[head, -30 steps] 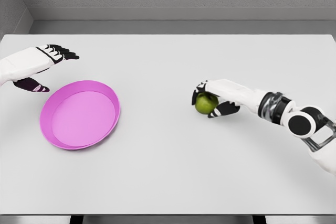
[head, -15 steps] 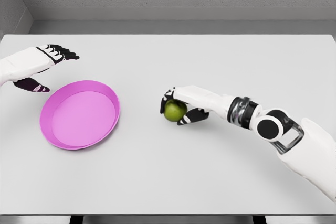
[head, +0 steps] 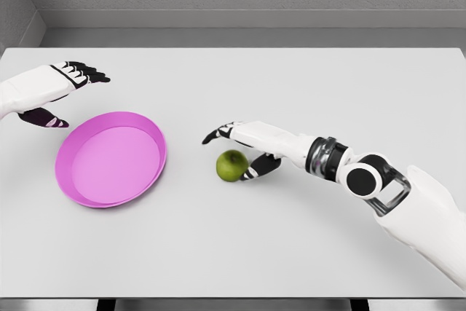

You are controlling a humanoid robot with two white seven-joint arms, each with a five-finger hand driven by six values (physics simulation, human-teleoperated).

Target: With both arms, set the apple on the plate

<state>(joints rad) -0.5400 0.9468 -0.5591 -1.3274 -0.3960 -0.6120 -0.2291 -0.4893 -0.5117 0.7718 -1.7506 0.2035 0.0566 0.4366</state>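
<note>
Apple (head: 231, 165), green and round with no clear long axis, sits on our white surface (head: 291, 85) just left of frame centre, its dimple up. Our right hand (head: 244, 147) arches over it from the right, fingers spread and released, thumb low beside the fruit. Left of it lies the pink plate (head: 156, 140). Farther back, upper left, our left hand (head: 62, 92) hovers spread.

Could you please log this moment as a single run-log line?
right robot hand: open, beside small green apple | apple: on white table, right of round pink plate | left robot hand: open, behind plate
</note>
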